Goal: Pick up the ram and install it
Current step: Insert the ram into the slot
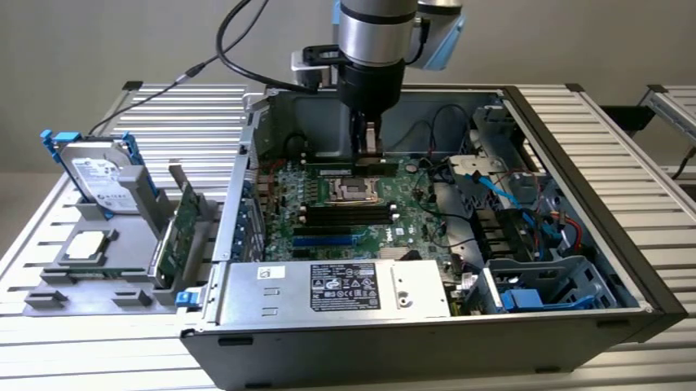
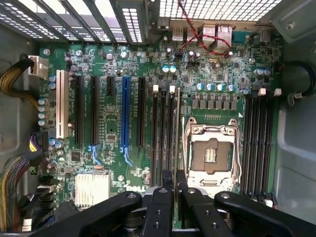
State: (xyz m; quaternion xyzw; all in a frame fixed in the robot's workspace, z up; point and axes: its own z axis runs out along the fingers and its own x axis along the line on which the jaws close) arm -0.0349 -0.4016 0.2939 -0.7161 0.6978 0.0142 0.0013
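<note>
The black sticker (image 1: 348, 287) on the power supply (image 1: 419, 285) carries white print and a row of small approval marks, all too fine to read. The pale label (image 1: 96, 173) on the hard drive (image 1: 109, 191) is equally illegible. A short white word (image 1: 383, 236) is printed on the motherboard (image 1: 326, 232); it reads Dell.

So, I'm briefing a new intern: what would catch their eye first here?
The open computer case sits mid-frame in the exterior view, motherboard exposed, the robot arm hanging down into it. Its gripper is shut on the ram, edge-on, in line with the black memory slots beside the empty processor socket.
</note>
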